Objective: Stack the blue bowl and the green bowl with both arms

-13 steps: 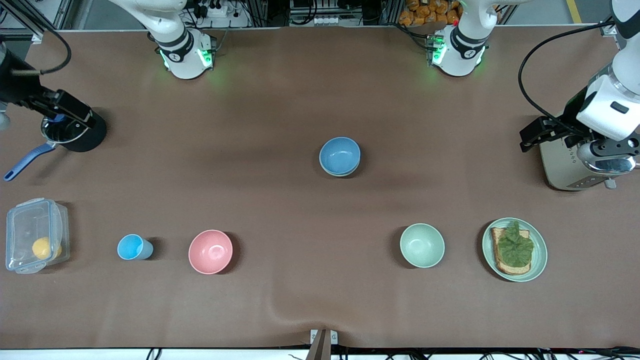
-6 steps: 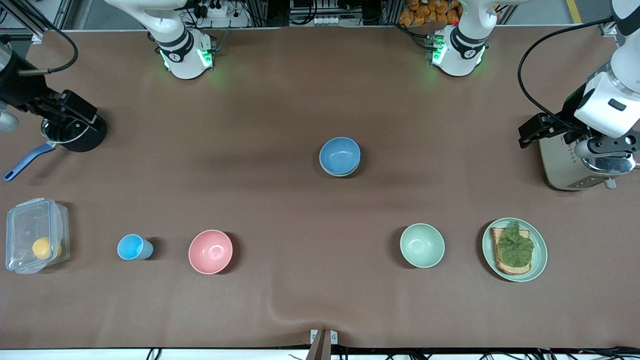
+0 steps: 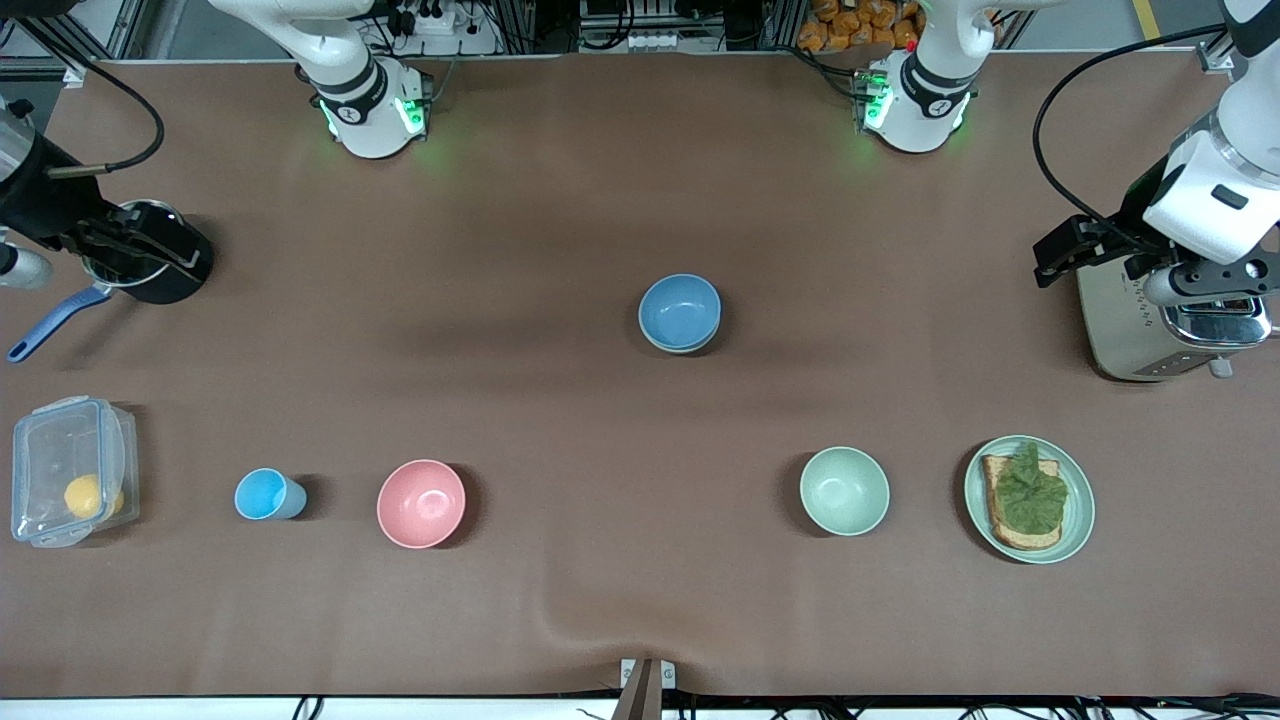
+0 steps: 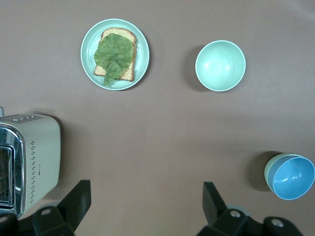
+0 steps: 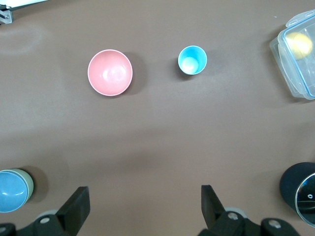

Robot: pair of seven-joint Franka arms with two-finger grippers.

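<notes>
Nearest the camera, the pale mint bowl sits apart, untouched. At the middle of the brown tabletop we find the round matte blue bowl nested in the sage green bowl; we judge the stack complete. Since a second ago both arms have barely moved: left gripper wide and empty over the cream toaster, right gripper likewise wide over the black pot.

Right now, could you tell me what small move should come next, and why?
Probably none but parking: the blue bowl already sits nested in the green bowl mid-table, and both open pincers, left and right, are up near the table's ends.
</notes>
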